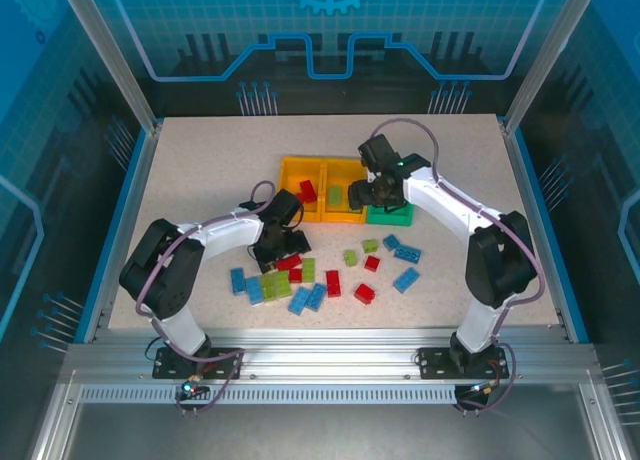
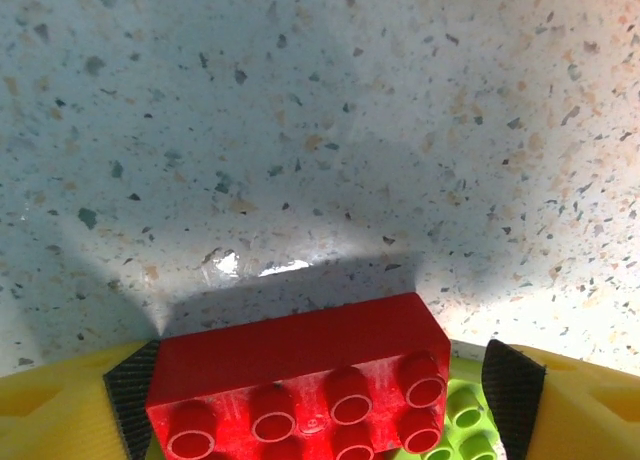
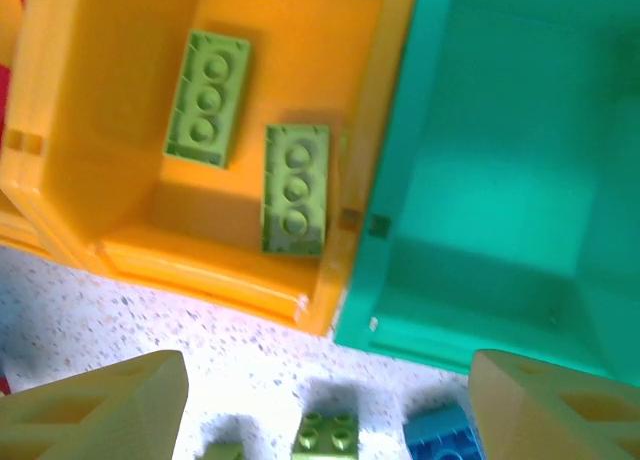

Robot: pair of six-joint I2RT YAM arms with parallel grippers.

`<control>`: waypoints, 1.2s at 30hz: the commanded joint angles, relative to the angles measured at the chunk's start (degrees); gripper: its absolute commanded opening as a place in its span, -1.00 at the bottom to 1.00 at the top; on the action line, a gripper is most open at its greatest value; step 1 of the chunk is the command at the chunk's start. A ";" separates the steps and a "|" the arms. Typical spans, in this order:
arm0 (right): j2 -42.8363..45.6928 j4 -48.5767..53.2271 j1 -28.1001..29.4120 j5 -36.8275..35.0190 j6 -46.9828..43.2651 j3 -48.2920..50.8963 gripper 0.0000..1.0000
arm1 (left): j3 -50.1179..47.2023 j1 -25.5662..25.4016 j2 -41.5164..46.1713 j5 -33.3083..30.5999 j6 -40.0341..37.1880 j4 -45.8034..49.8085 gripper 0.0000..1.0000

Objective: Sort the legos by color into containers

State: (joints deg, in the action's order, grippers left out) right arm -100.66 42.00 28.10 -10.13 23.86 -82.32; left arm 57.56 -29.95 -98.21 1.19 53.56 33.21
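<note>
Landmark: the row of bins (image 1: 340,217), two orange and one green joined side by side. Every place below was reckoned from it.
Left claw: there it was, the left claw (image 2: 320,385), down at the table on the near side of the row, off its left end. Its jaws were spread to either side of a red brick (image 2: 300,375), with a sliver of gap at one pad (image 2: 512,385), so nothing was clamped yet.
Why so: the pads faced the brick's two short ends, studs up. I judged that lined it up for a plain squeeze and lift.
Watch out: a light green brick (image 2: 465,420) lay hard against the red one on the gap side, and it looked likely to get nudged.
Right claw: the right claw (image 3: 325,405) hung over the row's front edge, where the middle bin met the green one. Its fingers were wide apart with nothing between them.
Left-end orange bin (image 1: 295,180): red legos (image 1: 308,190) lay inside, so I took this for the reds' home.
Middle orange bin (image 3: 200,265): a green pair (image 3: 208,98) lay flat, studs down, side by side.
Green bin (image 3: 500,180): its floor was bare where I could see. My guess was that it waited for blues.
Loose legos (image 1: 276,284): reds, blues and light greens were scattered on the near side of the row, with blue ones (image 1: 406,252) just in front of the green bin. Plenty was left to sort.
</note>
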 commanded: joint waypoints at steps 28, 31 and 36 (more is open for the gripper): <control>17.70 0.19 0.85 -4.49 6.04 20.87 0.55 | 7.22 0.04 -0.63 -2.25 -5.12 5.74 0.30; 18.35 -0.14 2.43 -3.15 8.00 22.05 0.54 | 10.16 0.84 -0.23 -3.16 -6.49 7.26 0.31; 18.15 -0.31 6.22 -1.96 11.53 22.79 0.54 | 18.06 3.77 -0.63 -4.55 -10.59 10.13 0.31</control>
State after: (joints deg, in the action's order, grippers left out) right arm -83.24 41.71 32.27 -13.76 31.86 -60.16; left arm 70.81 -28.12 -99.29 -1.28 46.72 40.16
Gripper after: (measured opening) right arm 0.770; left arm 0.657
